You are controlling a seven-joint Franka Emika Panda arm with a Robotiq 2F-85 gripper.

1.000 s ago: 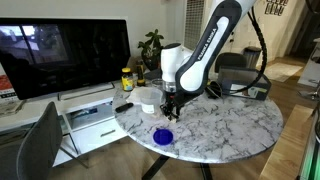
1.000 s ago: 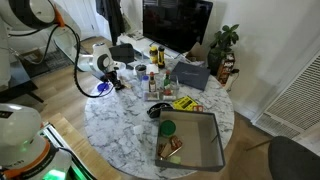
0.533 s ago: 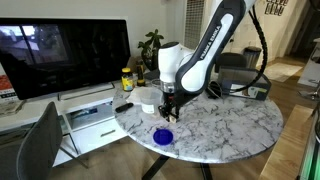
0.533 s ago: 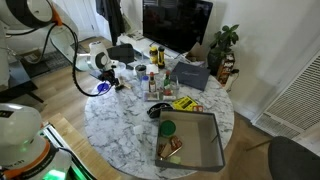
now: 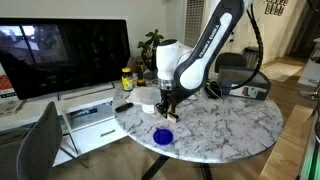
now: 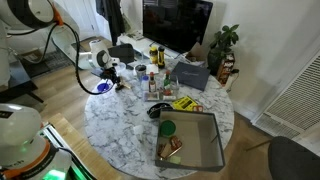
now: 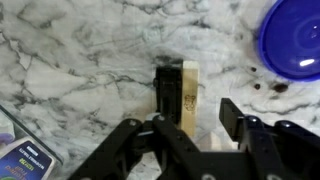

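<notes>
In the wrist view the gripper [image 7: 190,116] hangs low over the marble table [image 7: 80,60] with its jaws parted, astride a small block [image 7: 176,85] that is dark on one face and cream on the other. The block rests on the table between the fingers. On the left of that view I cannot tell whether the finger touches it; on the right a strip of marble shows between block and finger. I judge the approach and lining-up done, while the block is neither clamped nor lifted.

Behind and to the left of the gripper lies a printed packet [image 7: 20,158], apart from the block. Ahead and to the right sits a blue dish [image 7: 292,38], near but clear of the fingers, with dark specks [image 7: 268,86] on the marble beside it. In an exterior view a white bowl [image 5: 148,98] stands just beyond the gripper [image 5: 168,112]. A grey tray [image 6: 205,150] lies well apart from the gripper. Nothing stands between the fingers and the block.
</notes>
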